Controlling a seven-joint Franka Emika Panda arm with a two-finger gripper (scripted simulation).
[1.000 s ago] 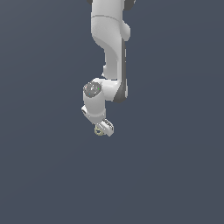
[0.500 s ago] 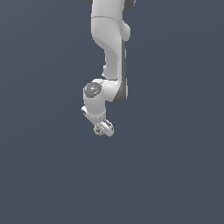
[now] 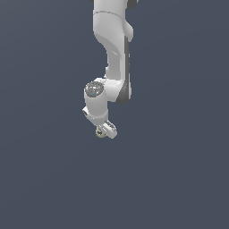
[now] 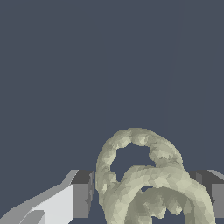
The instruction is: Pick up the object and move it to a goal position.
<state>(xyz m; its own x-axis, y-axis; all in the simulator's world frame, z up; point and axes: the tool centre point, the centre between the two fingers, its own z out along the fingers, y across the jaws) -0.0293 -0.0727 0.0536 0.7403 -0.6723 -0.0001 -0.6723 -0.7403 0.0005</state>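
Object (image 4: 144, 175): pale yellowish-tan, lumpy, looped with holes. In the wrist view it sits between the two dark fingertips (image 4: 82, 192) of the jaws, which are clamped on it from either side. In the exterior view the object (image 3: 100, 132) shows at the tip of the white arm (image 3: 112, 53), against plain dark grey.

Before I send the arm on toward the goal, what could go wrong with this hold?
1. The object is a lumpy shape of open loops, and the wrist view shows the claw fingers meeting it only at its sides, so it might twist or slip under a fast move.
2. In the exterior view the object is a speck at the claw tip; a drop would be hard to spot there, so watch the wrist view.
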